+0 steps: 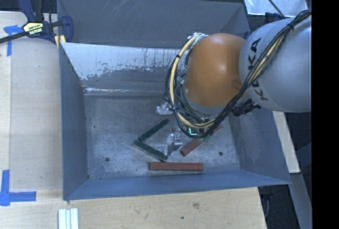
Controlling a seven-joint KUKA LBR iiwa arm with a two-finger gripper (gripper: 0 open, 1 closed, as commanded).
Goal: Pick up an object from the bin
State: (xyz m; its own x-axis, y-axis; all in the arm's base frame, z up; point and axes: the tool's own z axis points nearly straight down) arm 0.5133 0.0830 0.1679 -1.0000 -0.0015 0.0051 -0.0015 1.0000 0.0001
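My gripper (173,143) reaches down to the bin floor a little right of the middle, under the arm's wrist. Its tip sits between two dark green sticks and a short red-brown stick. One green stick (154,131) slants up to the right; the other (150,150) slants down to the right, and they meet at their left ends in a V. The gripper's tip is close to the right end of the lower one. The short red-brown stick (189,148) lies just right of the tip, partly under the wrist. Nothing shows held.
A longer red-brown bar (176,167) lies flat along the bin's front wall, below the gripper. The arm and its orange cover hang over the bin's right half and hide the floor there. The left half of the floor is bare metal.
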